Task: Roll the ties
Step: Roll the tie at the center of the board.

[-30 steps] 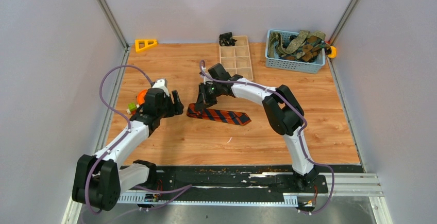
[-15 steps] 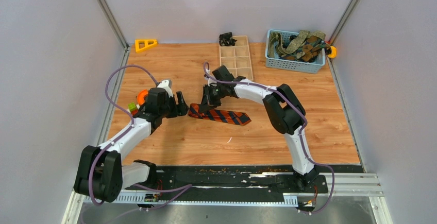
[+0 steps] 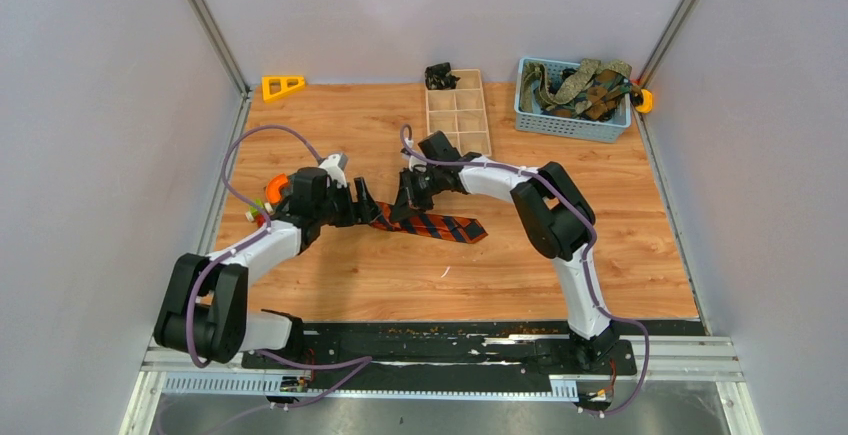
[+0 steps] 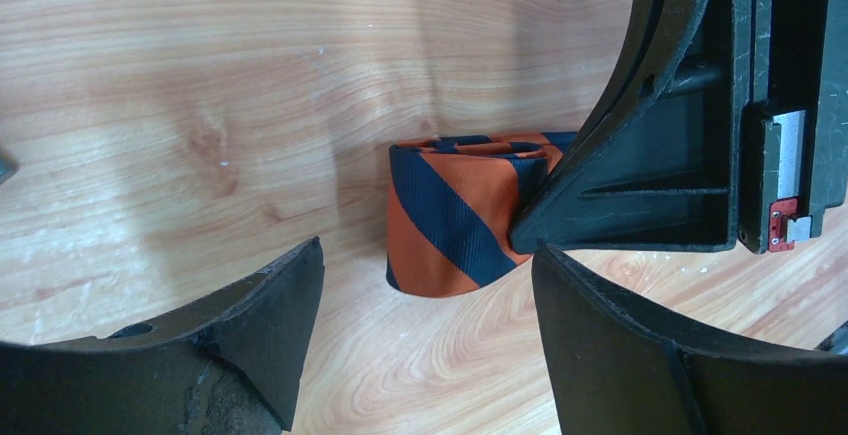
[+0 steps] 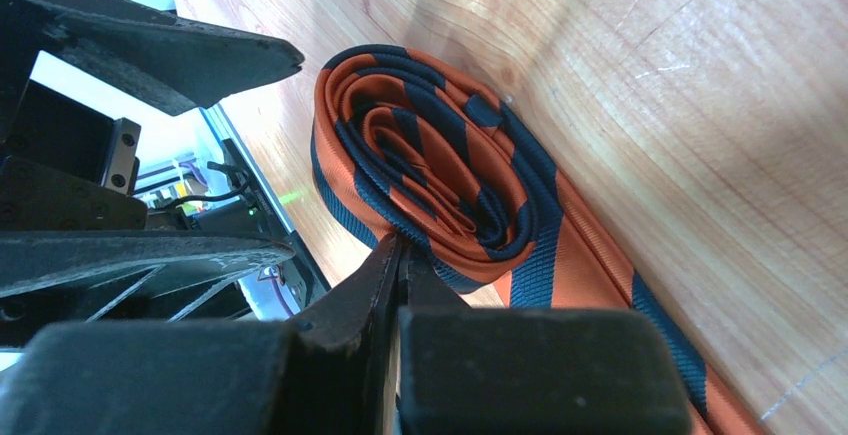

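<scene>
Two pincers here: my right pincer (image 5: 400, 247) is closed tight on the rolled end of the striped tie (image 4: 450, 220), and my left pincer (image 4: 428, 255) stands wide beside it.

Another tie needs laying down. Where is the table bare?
Bare wood: the near strip between the striped tie and the black rail; the right side nearer than the basket. Crowded: the centre, where left gripper and right gripper meet at the tie.
</scene>
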You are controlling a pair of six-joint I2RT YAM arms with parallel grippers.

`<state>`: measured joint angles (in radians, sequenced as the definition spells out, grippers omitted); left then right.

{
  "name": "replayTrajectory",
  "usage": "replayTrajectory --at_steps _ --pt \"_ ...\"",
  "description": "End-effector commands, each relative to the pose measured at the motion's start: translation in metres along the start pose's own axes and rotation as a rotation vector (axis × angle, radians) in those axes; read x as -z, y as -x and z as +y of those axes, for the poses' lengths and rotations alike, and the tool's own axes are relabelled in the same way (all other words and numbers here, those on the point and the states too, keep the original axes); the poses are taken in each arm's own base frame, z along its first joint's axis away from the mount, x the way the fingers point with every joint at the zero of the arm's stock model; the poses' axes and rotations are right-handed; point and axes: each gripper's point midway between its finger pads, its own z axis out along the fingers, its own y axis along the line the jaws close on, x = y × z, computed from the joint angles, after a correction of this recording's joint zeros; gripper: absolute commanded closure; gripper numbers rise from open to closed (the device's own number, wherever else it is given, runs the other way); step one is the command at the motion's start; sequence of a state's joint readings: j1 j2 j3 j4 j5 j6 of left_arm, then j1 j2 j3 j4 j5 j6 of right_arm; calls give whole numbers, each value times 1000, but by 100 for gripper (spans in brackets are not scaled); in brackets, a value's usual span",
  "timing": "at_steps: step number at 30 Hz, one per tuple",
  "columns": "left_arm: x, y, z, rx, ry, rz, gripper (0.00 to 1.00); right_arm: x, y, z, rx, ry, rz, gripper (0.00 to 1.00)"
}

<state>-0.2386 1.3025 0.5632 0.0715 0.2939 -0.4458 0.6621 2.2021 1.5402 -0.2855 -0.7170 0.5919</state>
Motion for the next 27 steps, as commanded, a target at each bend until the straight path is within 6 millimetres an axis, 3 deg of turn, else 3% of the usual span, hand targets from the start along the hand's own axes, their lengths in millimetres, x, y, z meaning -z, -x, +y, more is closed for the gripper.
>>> replayTrajectory --at_steps 1,12,27 --pt "-10 4 -10 -3 -81 -19 18 9 7 -4 22 -21 -46 100" --pt "-27 -7 -12 22 -144 12 26 12 6 -10 13 -27 -46 100" --pt "-36 -15 -12 39 -170 36 34 12 6 -15 4 -29 -43 100"
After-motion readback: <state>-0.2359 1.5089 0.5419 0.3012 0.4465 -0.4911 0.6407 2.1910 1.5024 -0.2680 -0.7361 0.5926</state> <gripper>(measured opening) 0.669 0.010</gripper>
